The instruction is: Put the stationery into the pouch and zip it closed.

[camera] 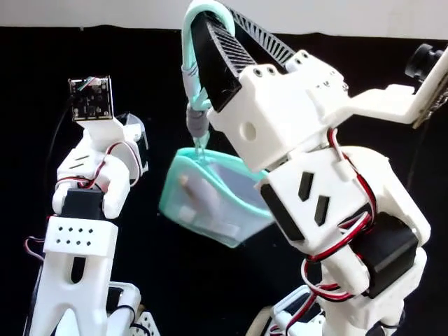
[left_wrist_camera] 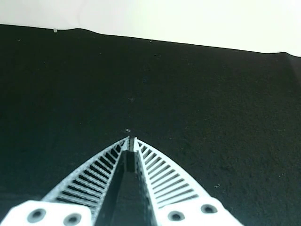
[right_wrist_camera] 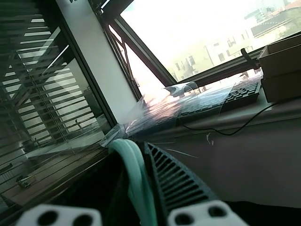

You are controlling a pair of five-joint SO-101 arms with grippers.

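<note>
We see the right tool (right_wrist_camera: pixel 139 155) raised high, pinching the teal strap (camera: pixel 187 64) of the pouch (camera: pixel 210 204), which hangs in the air, clear of the black surface (left_wrist_camera: pixel 197 89). The left tool (left_wrist_camera: pixel 131 139) is pressed together, holding nothing.

High view: bright, even light is noted. The white arms (camera: pixel 301 119) are pushed close to glare on their upper faces, and no shadow can be made out on the black cloth (camera: pixel 210 294). The pouch (camera: pixel 210 199) is lit through, pale against the cloth.

Left wrist view: the wall (left_wrist_camera: pixel 188 19) is blown out to plain white.

Right wrist view: daylight is admitted through a window (right_wrist_camera: pixel 202 42) and is badly overexposed. The foreground is left dim and backlit.
</note>
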